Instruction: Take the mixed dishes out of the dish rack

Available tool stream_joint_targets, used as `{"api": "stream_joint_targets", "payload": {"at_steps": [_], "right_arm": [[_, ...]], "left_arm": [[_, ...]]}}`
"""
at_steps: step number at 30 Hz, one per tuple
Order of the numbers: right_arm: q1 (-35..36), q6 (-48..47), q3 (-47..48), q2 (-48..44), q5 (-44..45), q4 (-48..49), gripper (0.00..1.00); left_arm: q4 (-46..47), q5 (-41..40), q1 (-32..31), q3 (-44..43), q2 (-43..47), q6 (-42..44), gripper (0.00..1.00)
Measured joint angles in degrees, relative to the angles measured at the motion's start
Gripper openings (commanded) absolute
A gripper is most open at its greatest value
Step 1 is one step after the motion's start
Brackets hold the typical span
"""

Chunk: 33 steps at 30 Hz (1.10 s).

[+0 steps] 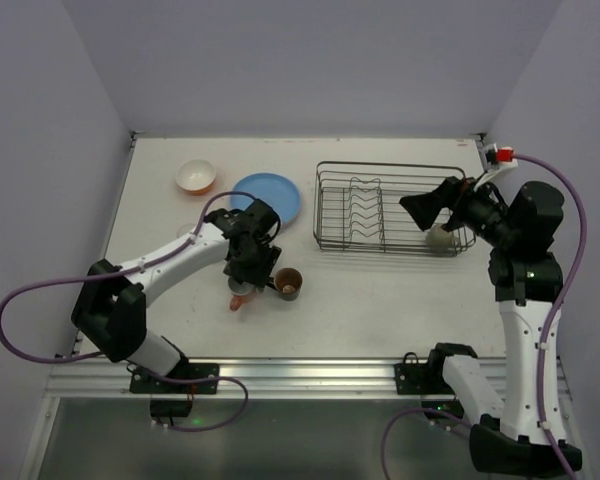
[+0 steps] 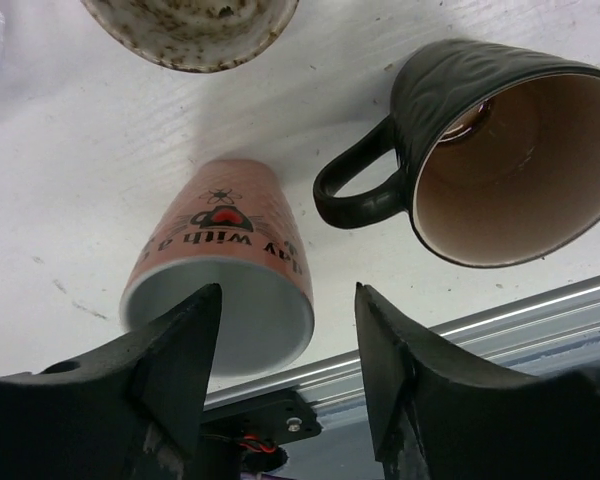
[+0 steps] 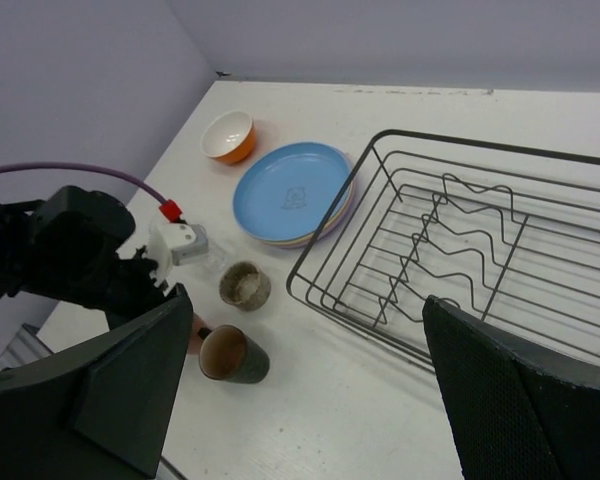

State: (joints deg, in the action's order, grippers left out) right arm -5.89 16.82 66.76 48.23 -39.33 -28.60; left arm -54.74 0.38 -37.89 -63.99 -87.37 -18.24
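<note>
Item: pink mug (image 2: 215,245), mouth up on the desk (image 2: 80,150) just beside the dark mug (image 2: 500,150), well apart from the dish rack (image 1: 390,170). Left end effector (image 2: 288,300): jaws partly apart astride its rim, no grip that I can see. Right end effector (image 3: 305,300): spread wide, empty, at the rack's right end. My handling note: raise the left straight up, clear of the dark mug's handle

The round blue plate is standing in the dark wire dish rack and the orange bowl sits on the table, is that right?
No: the round blue plate lies flat atop other plates on the table beside the dark wire dish rack, not in it, as the right wrist view shows. The orange bowl does sit on the table.
</note>
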Motion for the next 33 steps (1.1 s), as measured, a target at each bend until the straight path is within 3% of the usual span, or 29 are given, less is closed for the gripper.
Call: {"api": "stream_joint_targets", "payload": {"at_steps": [5,6,7,13,16,18,22,26,33], "right_arm": [[0.2,0.0,-1.5,2.2,1.2,0.9,0.99],[0.2,0.0,-1.5,3.4,1.9,0.8,0.99],[0.3,-0.1,-1.4,4.8,2.7,0.7,0.99],[0.3,-1.0,-0.9,16.0,11.6,-2.0,0.99],[0.5,-1.8,0.0,20.3,19.2,-5.7,0.96],[0.6,-2.3,1.3,22.6,24.3,-8.7,0.89],[0.6,-2.3,2.8,25.5,32.7,-11.8,0.87],[0.6,-3.8,6.0,30.5,38.5,-16.3,0.85],[0.6,-8.7,14.4,45.3,42.7,-21.3,0.78]], "left_arm": [[-0.3,-1.1,0.0,-3.1,5.6,-0.1,0.75],[-0.2,-1.2,0.0,-3.8,6.9,-0.1,0.94],[-0.2,-1.2,0.0,-4.7,8.6,0.0,1.0],[3.5,-0.6,0.0,-5.6,22.0,-0.1,1.0],[9.7,-0.7,0.0,-1.4,31.4,0.0,1.0],[13.6,-2.2,0.0,2.4,38.8,0.6,1.0],[19.3,-7.9,0.0,7.2,49.6,1.5,1.0],[25.1,-11.8,0.0,13.9,54.6,1.4,1.0],[25.6,-12.5,-0.3,18.5,54.4,1.4,1.0]]}}
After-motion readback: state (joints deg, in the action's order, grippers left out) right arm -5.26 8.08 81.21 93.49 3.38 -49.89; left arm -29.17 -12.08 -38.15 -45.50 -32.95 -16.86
